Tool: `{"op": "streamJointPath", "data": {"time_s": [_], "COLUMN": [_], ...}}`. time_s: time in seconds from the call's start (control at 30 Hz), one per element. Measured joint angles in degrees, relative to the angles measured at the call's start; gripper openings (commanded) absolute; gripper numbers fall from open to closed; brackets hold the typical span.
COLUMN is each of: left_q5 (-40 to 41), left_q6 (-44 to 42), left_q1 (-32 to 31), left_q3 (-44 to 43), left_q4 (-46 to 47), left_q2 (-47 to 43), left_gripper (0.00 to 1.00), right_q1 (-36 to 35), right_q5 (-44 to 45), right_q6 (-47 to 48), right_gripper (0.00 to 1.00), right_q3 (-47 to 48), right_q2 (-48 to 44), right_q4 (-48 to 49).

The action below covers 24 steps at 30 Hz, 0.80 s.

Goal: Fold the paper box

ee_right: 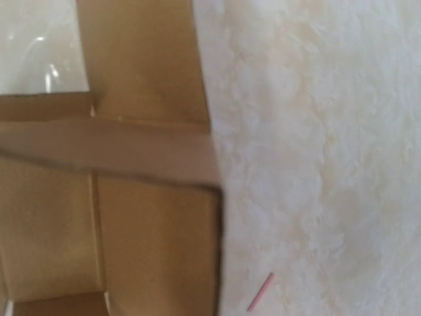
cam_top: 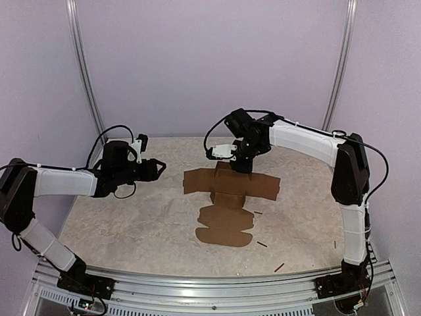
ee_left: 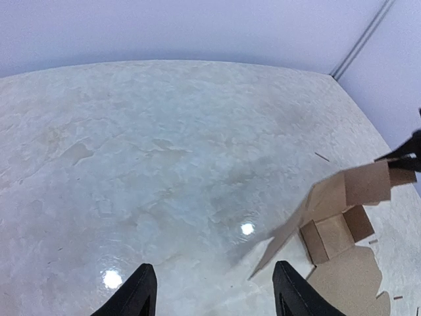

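Bright overhead glare, blurred right-wrist view

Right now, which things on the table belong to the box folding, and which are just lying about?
Job: paper box; right pincer, pinching its flap; left pincer, open, standing off.
Lying about: small dark sticks.

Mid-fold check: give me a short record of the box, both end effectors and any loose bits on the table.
paper box: brown die-cut sheet, only its near flaps flat on the table, partly folded up at its centre, far flap raised
right end effector: shut, at the raised far flap, apparently pinching it
left end effector: open, empty, left of the sheet, not touching it
loose bits: small dark sticks on the table, to the right of the sheet
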<state>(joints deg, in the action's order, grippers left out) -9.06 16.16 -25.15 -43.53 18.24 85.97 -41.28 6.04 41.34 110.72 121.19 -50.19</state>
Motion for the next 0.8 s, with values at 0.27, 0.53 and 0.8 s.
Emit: {"op": "streamJointPath", "data": {"time_s": [0.27,0.53,0.8], "left_q5": [-2.8,-12.9,-16.8], "left_q6": [3.1,-0.2,-0.9], "left_q1": [4.1,1.4,-2.0], "left_q3": [-2.9,-6.3,-6.2], "left_q4": [1.8,1.9,2.7], "left_q2": [12.4,18.1,18.7], "left_gripper": [0.55,0.53,0.54], "right_q1": [-4.1,-8.9,-9.5], "right_q5": [4.3,11.3,15.9], "right_q6": [1.4,3.0,4.9], "right_gripper": [0.0,0.0,0.0], "right_q3": [-10.7,-22.4,-25.1], "right_q2": [-1.0,-4.3,-8.9], "right_q4": [7.8,15.2,20.7]}}
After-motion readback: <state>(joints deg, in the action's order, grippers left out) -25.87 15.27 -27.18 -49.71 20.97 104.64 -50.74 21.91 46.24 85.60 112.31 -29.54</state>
